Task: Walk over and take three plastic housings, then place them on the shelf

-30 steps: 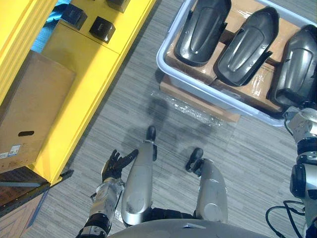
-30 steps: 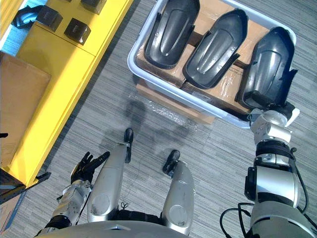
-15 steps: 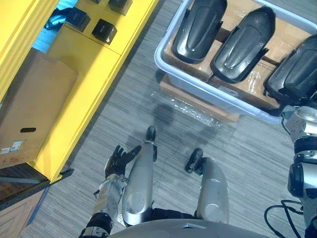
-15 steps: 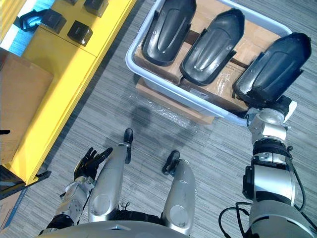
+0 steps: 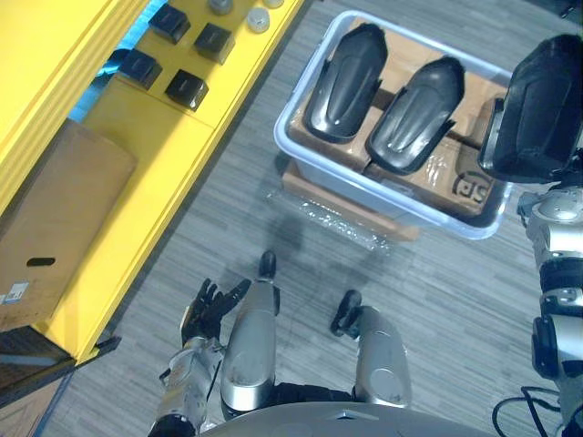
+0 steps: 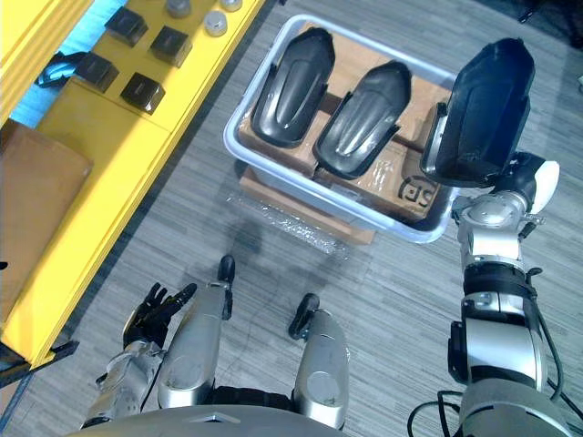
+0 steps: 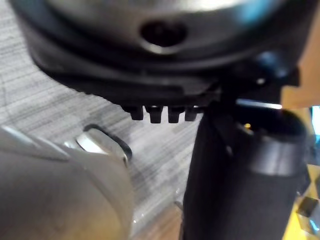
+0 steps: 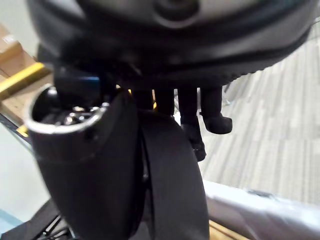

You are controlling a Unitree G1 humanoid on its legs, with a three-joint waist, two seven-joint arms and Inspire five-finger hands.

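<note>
My right hand (image 6: 531,179) is shut on a black plastic housing (image 6: 483,114), held up clear of the tub at the right. In the right wrist view its thumb (image 8: 85,170) and fingers (image 8: 192,112) pinch the housing's edge (image 8: 172,190). Two more black housings (image 6: 291,86) (image 6: 364,118) lie side by side on cardboard inside the pale tub (image 6: 301,187). Low at the left, my left hand (image 6: 155,309) hangs open over the floor, holding nothing.
A yellow shelf (image 6: 109,164) runs along the left, with small black boxes (image 6: 146,91) and a brown cardboard box (image 5: 46,228) on it. The tub rests on a flat cardboard piece with clear plastic film (image 6: 291,218) on the grey floor in front.
My right hand has lifted the right-hand housing out of the tub and stood it more upright. The whole view has shifted, showing more of the shelf. The left hand has barely moved.
</note>
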